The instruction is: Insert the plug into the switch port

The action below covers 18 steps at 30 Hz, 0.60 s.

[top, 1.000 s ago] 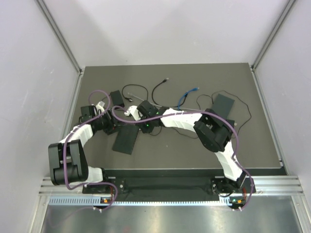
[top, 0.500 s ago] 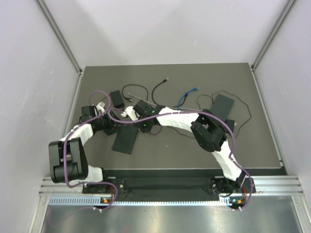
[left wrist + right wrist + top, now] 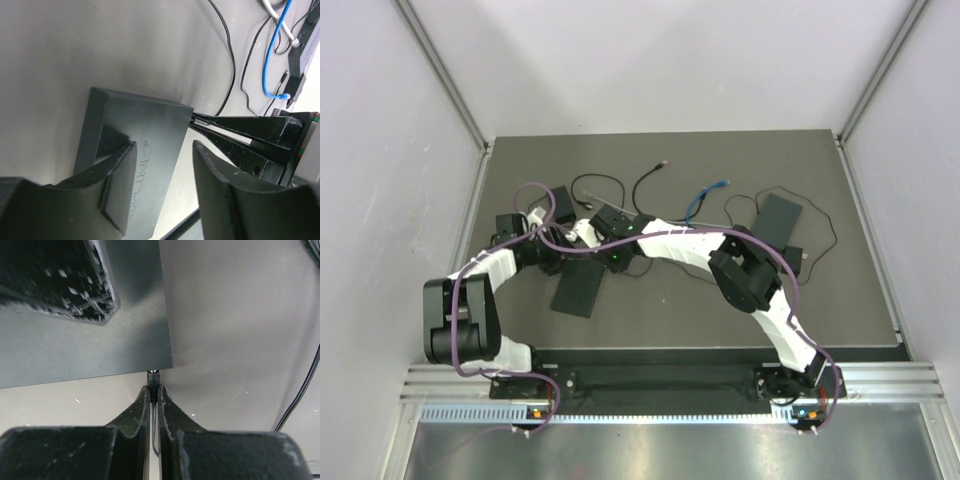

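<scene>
The switch is a flat black box lying on the dark table; in the top view it is the switch left of centre. My left gripper is open at its far end, one finger over the top face and the other past its side, not clamped on it. A small black barrel plug on a thin black wire is pinched in my shut right gripper. The plug's tip touches the switch's edge near a corner. The port itself is hidden. Both grippers meet over the switch's far end in the top view.
A blue cable and loose black cables lie behind the arms. Another black box sits at the right and a small one at the back left. Metal rails edge the table.
The left jaws have narrowed a little and that wrist has edged toward the back. The right arm has slid slightly left, still holding the plug.
</scene>
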Each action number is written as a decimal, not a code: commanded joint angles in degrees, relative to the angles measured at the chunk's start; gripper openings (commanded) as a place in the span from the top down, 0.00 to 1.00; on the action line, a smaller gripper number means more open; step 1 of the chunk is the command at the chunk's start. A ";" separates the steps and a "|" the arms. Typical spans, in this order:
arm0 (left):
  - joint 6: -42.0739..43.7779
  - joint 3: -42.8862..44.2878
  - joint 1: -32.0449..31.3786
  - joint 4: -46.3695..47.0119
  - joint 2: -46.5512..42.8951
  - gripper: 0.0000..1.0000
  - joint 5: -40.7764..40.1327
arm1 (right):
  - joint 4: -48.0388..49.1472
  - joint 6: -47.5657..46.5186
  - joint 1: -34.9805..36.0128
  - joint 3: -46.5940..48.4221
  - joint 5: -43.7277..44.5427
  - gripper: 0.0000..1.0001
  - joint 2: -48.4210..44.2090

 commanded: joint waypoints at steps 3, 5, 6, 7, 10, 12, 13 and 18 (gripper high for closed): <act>3.08 1.97 -2.23 -0.07 3.46 0.50 0.18 | -2.84 0.07 1.16 1.97 1.01 1.00 4.91; 3.43 2.50 -2.32 -0.33 4.16 0.53 0.35 | -2.75 -0.02 1.08 2.94 0.93 1.00 4.91; 3.61 2.85 -2.41 -0.68 4.34 0.53 0.61 | -2.84 -0.10 1.16 3.38 0.92 1.00 5.26; 4.05 3.29 -2.41 -1.64 4.34 0.53 0.96 | -3.36 -0.19 1.16 4.08 1.01 1.00 5.44; 5.89 4.52 -2.15 -3.31 3.29 0.50 0.18 | -3.37 -0.54 1.16 3.92 1.36 1.00 5.70; 7.91 5.13 -1.71 -5.60 2.24 0.50 -1.05 | -3.11 -0.81 1.08 2.69 1.45 1.00 5.27; 8.44 5.22 -1.27 -6.04 1.45 0.50 -1.14 | -2.84 -0.81 1.16 2.25 1.54 1.00 5.09; 11.78 6.54 2.15 -7.97 1.26 0.48 0.52 | -1.79 -0.89 1.08 -0.22 1.72 1.00 3.77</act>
